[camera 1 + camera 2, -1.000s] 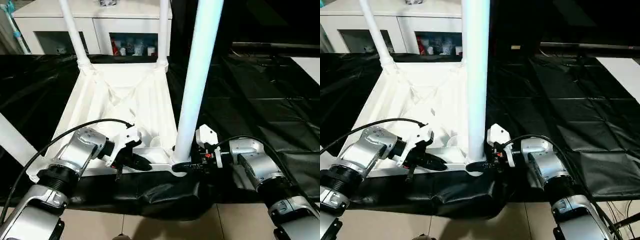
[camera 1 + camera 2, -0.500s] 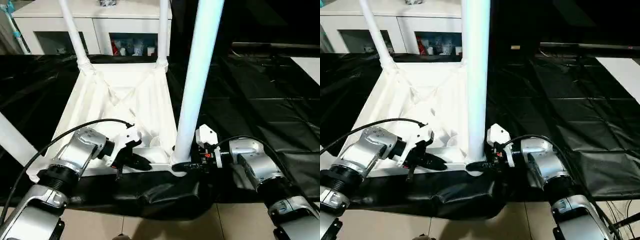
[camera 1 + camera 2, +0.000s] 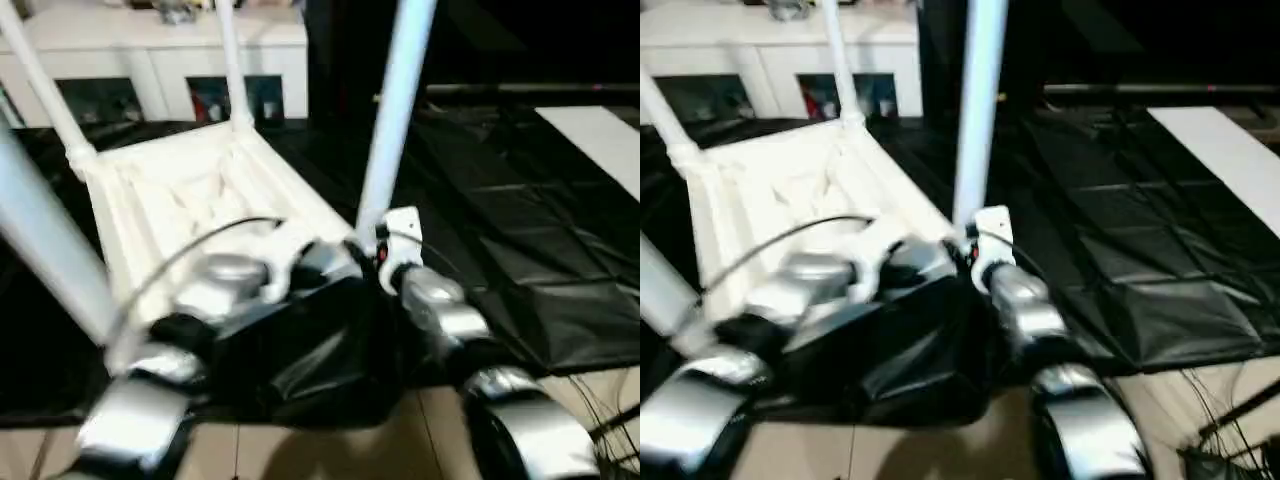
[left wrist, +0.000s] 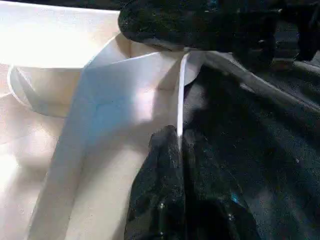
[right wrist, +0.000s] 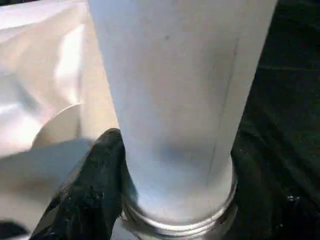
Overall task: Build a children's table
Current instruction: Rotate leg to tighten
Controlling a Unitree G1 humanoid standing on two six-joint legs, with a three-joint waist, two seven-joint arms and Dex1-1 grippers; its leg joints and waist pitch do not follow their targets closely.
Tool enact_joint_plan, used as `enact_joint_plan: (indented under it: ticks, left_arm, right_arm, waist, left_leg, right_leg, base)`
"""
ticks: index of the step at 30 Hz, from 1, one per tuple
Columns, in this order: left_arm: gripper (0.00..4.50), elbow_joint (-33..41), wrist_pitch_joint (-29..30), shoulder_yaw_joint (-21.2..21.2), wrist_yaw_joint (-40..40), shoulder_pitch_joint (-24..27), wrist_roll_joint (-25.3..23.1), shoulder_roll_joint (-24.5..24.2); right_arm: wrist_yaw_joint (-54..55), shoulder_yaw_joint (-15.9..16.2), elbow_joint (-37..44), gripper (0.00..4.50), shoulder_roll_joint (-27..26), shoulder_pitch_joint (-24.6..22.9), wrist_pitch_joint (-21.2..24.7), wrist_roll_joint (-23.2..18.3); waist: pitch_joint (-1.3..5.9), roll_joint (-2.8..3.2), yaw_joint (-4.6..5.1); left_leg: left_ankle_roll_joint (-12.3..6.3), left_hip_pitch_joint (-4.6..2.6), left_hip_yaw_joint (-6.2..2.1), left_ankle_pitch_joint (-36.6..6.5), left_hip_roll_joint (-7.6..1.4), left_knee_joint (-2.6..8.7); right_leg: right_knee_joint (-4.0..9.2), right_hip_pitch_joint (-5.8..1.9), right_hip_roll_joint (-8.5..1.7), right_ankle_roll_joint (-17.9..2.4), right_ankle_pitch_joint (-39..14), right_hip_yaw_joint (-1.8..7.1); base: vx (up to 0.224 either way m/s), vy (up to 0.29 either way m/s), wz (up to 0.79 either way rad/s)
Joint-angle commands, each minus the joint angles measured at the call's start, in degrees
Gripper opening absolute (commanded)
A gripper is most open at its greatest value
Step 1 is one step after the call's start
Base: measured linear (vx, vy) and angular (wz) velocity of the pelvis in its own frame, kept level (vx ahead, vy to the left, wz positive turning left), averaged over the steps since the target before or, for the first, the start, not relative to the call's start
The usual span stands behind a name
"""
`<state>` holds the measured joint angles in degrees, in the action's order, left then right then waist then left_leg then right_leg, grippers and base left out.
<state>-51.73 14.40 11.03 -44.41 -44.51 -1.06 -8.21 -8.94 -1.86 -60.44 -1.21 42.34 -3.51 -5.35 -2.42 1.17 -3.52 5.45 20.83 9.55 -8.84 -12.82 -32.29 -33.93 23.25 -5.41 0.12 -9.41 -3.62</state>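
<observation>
The table (image 3: 190, 190) lies upturned on the black sheet (image 3: 520, 250), the left gripper (image 4: 172, 145) pinching its rim to steady it, while the right gripper (image 5: 165, 165) clasps a leg (image 3: 395, 120) at its socket.

Both silver forearms reach forward and converge. The left gripper (image 4: 176, 150), two black fingers pinched shut, clamps a thin white plastic rim (image 4: 180, 100); the right gripper (image 5: 165, 200) straddles a white cylindrical tube leg (image 5: 175, 90).
</observation>
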Motion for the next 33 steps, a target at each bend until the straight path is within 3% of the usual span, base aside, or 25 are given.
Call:
enact_joint_plan:
  ticks: [1, 5, 8, 12, 14, 18, 21, 23, 24, 26, 30, 33]
  left_arm:
    - [0.00, -1.9, -1.1, -0.8, 3.6, -0.5, 0.0, 1.8]
    - [0.00, -1.8, -1.2, 0.1, 2.2, -0.2, -1.2, 0.9]
    - [0.00, -2.8, -1.7, 0.5, 1.2, -0.3, -1.6, 0.1]
    - [0.00, -3.9, -2.1, 0.7, -0.8, -0.3, -1.7, -0.9]
    - [0.00, -3.4, -2.1, 1.1, -2.8, 0.1, -1.8, -1.7]
    - [0.00, -2.0, -2.5, 1.9, -6.7, 0.8, -1.7, -3.1]
    - [0.00, 0.2, -4.3, 3.4, -14.3, 2.5, -1.5, -6.1]
    - [0.00, 1.2, -4.5, 3.8, -17.1, 3.1, -1.2, -7.1]
    - [0.00, 2.1, -5.1, 4.2, -19.1, 3.7, -0.8, -7.7]
    - [0.00, 7.6, -5.2, 5.3, -27.8, 6.4, 1.6, -10.1]
    - [0.00, 13.8, -1.7, 6.5, -34.6, 8.9, 3.7, -13.1]
    - [0.00, 16.2, -0.4, 7.4, -37.4, 10.0, 3.6, -15.4]
  right_arm:
    - [-0.2, 1.5, -2.2, 2.64, -4.2, -0.5, 0.4, -0.3]
    - [-3.8, 3.7, -1.8, 2.64, -4.9, -0.2, -2.3, 1.9]
    - [-6.3, 2.8, -1.6, 3.34, -4.3, 0.0, -4.3, 1.2]
    - [-9.5, 2.0, -0.6, 3.69, -2.5, 0.2, -6.9, 0.8]
    - [-14.1, 2.6, 1.3, 3.83, -0.5, 0.0, -6.7, 0.8]
    - [-22.2, 5.7, 4.1, 3.90, 3.3, -0.7, -6.9, 2.4]
    - [-37.4, 9.3, 9.3, 3.90, 9.6, -3.6, -8.8, 2.5]
    - [-41.7, 10.4, 10.8, 3.90, 11.5, -4.6, -9.2, 2.4]
    - [-43.6, 10.8, 11.6, 3.90, 12.4, -5.0, -9.5, 2.4]
    - [-50.4, 12.0, 14.5, 3.90, 15.2, -6.6, -8.9, 1.6]
    - [-57.1, 13.2, 18.1, 3.90, 17.9, -8.1, -6.9, 0.0]
    - [-62.1, 14.5, 20.3, 3.90, 19.8, -9.0, -5.3, -0.8]
  waist:
    - [3.07, -0.15, -0.13]
    - [3.05, -0.24, -0.17]
    - [3.08, -0.48, -0.22]
    - [3.12, -0.47, -0.07]
    - [3.10, -0.48, -0.10]
    - [3.41, -0.49, -0.21]
    - [3.53, -0.53, -0.67]
    - [3.51, -0.50, -0.85]
    - [3.66, -0.37, -1.01]
    - [3.73, -0.46, -1.40]
    - [4.03, -0.11, -2.22]
    - [3.83, -0.13, -2.75]
  left_leg:
    - [0.39, -0.90, 0.41, -23.8, 0.84, 3.79]
    - [-0.26, -0.42, 0.36, -23.5, 0.78, 4.02]
    - [-0.64, -0.35, 0.47, -23.0, 0.80, 3.96]
    - [-0.99, 0.18, 0.40, -21.5, 0.79, 4.12]
    - [-1.21, 0.05, 0.45, -21.2, 0.74, 4.08]
    - [-2.05, 0.43, 0.62, -17.7, 0.52, 3.89]
    - [-3.58, 0.36, 0.86, -16.7, 0.45, 3.49]
    - [-4.18, 0.52, 0.95, -15.6, 0.32, 3.39]
    - [-4.10, 0.23, 1.00, -14.8, 0.22, 3.29]
    - [-4.29, 0.39, 0.99, -13.4, 0.02, 3.22]
    - [-5.14, -0.35, 1.25, -12.1, -0.35, 2.95]
    - [-5.54, -0.24, 1.34, -12.4, -0.31, 2.94]
  right_leg:
    - [5.71, -1.53, -1.81, -7.4, -28.3, 0.99]
    - [5.50, -1.89, -1.84, -7.5, -26.8, 1.03]
    - [5.50, -1.93, -1.95, -7.7, -26.6, 1.10]
    - [5.37, -2.30, -1.97, -7.5, -26.2, 1.03]
    - [5.43, -2.25, -1.99, -7.8, -26.4, 1.04]
    - [4.50, -2.73, -1.85, -10.6, -18.6, 1.27]
    - [4.31, -3.10, -1.77, -11.7, -15.1, 1.25]
    - [3.99, -3.03, -1.84, -12.2, -14.2, 1.27]
    - [3.81, -2.91, -1.78, -13.1, -13.2, 1.29]
    - [3.28, -3.20, -1.77, -14.3, -10.2, 1.32]
    - [2.45, -2.66, -1.38, -17.0, -3.3, 1.46]
    - [2.28, -2.59, -1.31, -17.1, -2.7, 1.40]
  base:
    - [0.000, 0.000, 0.00]
    - [0.000, 0.000, 0.00]
    - [0.000, 0.000, 0.00]
    - [0.000, 0.000, 0.00]
    - [0.000, 0.000, 0.00]
    - [0.000, 0.000, 0.00]
    - [0.000, 0.000, 0.00]
    - [0.000, 0.000, 0.00]
    - [0.000, 0.000, 0.00]
    - [0.000, 0.000, 0.00]
    - [0.000, 0.000, 0.00]
    - [0.000, 0.000, 0.00]
